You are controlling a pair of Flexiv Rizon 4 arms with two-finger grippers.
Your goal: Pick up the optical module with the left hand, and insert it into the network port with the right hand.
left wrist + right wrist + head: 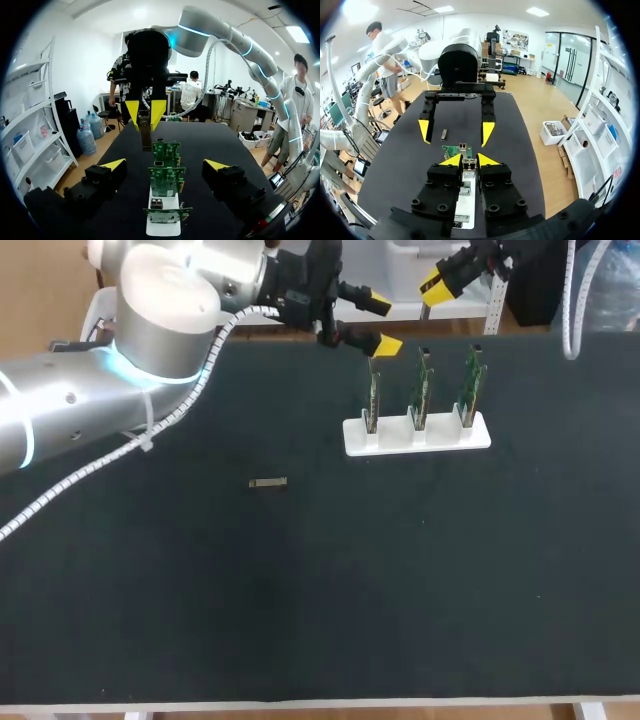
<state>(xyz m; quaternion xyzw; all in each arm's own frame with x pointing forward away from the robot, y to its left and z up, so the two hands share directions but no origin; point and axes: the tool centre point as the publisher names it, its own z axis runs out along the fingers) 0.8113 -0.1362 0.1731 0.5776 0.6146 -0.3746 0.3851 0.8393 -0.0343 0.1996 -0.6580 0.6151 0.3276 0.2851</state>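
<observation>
Lying flat on the dark table [400,590], a second optical module [268,483], not the one held in the right gripper, is a small grey-brown bar, well apart from both grippers. In the head view it sits between 8 and 9 o'clock from the white holder [417,437], well apart from that too. The holder stands toward the far side of the table and carries three green circuit boards [423,390] upright in a row, one per slot. Seen from the left wrist, the boards line up one behind another, and the nearest bears a small boxy network port [156,203] on its upper edge.

The left arm [120,360] comes in from 9 o'clock and bends along the far edge. The left gripper [380,324] hangs in the air between 11 and 12 o'clock from the holder, near the end board and above it. Its fingers are spread wide and hold no object. In the left wrist view the row of boards lies ahead of the gap, touching neither finger. The second module is at about 7 o'clock from this gripper in the head view.

The right gripper [437,282] hangs past the far edge, at about 12 o'clock from the holder. From the right wrist it looks down over the holder, with the left gripper ahead and the second module beyond on the table. Its fingers are closed on the optical module.
</observation>
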